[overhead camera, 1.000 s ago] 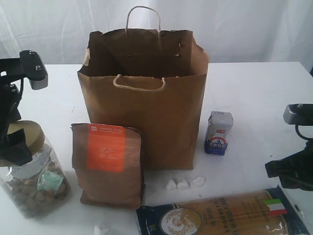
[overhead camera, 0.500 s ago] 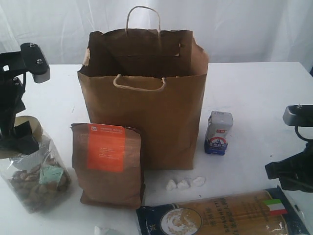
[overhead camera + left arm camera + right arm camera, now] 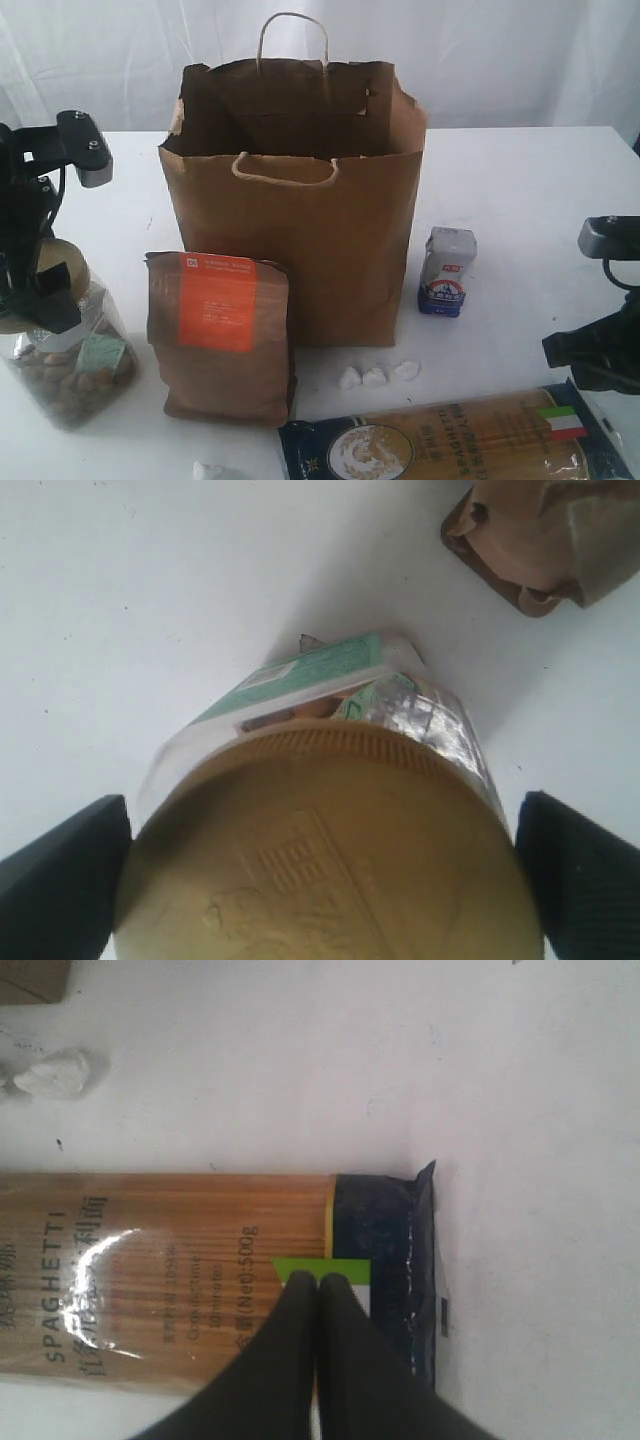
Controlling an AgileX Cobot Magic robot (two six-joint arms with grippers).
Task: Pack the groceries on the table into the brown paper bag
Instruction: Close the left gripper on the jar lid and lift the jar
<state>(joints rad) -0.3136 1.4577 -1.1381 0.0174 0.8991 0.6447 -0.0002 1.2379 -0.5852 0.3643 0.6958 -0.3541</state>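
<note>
The big clear olive-lidded jar stands near the table's front-left corner, and the left claw is right on top of it. In the left wrist view its jaws are spread wide with the olive lid between them, one finger at each side. The jar moves along with the claw, so I read it as gripping the jar by its lid rather than just open around it. The jar's long axis runs roughly upright, perhaps leaning a little, and the jaws already hold it across the lid. The brown paper bag stands mid-table, away from that corner, its mouth well above the jar's top, with the brown pouch between them. By my judgement the coming move needs a high lift before any travel toward the bag. The left arm is plainly the nearer one. The right claw is pinched shut on nothing and hangs over the dark end of the long spaghetti pack, which lies lengthwise along the front edge.
</note>
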